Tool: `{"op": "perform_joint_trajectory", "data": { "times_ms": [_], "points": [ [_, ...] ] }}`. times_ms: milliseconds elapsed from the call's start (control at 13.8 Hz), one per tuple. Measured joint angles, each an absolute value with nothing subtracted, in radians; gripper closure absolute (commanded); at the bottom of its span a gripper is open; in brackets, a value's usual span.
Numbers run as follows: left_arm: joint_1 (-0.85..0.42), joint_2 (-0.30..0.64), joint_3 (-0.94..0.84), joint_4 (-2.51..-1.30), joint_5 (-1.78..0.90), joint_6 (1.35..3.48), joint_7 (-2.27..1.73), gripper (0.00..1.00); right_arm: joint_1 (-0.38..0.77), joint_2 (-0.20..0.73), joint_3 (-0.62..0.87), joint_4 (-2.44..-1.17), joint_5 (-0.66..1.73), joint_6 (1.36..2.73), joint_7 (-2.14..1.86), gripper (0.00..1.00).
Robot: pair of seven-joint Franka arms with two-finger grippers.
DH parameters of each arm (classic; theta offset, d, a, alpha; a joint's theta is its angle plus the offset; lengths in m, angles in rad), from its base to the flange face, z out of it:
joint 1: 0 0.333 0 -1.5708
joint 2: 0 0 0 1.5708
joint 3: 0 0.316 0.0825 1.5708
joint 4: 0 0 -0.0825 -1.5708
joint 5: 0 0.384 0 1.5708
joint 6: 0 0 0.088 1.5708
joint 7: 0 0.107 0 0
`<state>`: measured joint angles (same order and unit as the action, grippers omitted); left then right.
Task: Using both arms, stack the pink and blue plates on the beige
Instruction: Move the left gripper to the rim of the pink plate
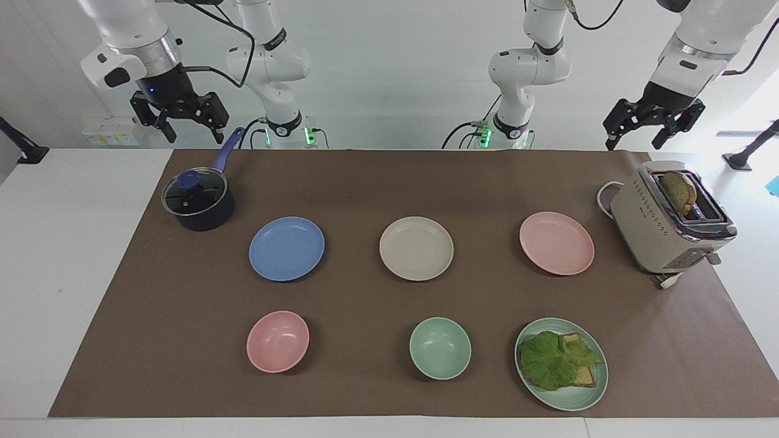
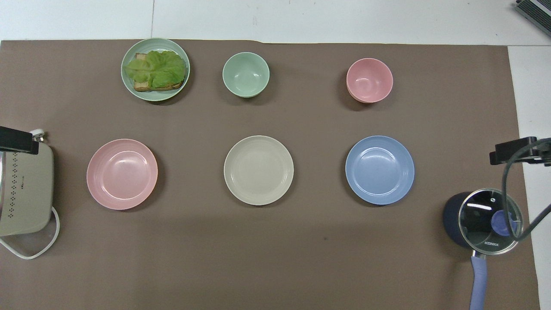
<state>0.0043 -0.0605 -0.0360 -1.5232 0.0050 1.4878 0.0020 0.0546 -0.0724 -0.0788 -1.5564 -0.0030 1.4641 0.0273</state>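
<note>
the only text that could be read was the brand "konka", printed in small white letters on the rim of the glass lid (image 2: 490, 221) of the dark blue saucepan (image 2: 455, 219), seen in the overhead view. the toaster (image 2: 23, 189) carried rows of small dots on its side but no legible words.

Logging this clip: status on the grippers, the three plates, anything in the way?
Left gripper open, up over the toaster; right gripper open, over the pot. Pink plate, beige plate, blue plate apart, unstacked. Nothing between them.
</note>
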Motion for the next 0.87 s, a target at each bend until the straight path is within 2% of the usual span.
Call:
{"op": "perform_joint_trajectory", "data": {
  "times_ms": [363,870],
  "points": [
    [0.014,-0.06,-0.031,-1.569,0.005,1.488,0.002,0.0,0.054,-0.072,-0.079,-1.556,-0.003,1.464,0.027,0.0],
    [0.087,-0.039,-0.022,-1.92,0.005,1.814,-0.001,0.0,0.054,-0.072,-0.079,-1.556,-0.003,1.464,0.027,0.0]
  ]
}}
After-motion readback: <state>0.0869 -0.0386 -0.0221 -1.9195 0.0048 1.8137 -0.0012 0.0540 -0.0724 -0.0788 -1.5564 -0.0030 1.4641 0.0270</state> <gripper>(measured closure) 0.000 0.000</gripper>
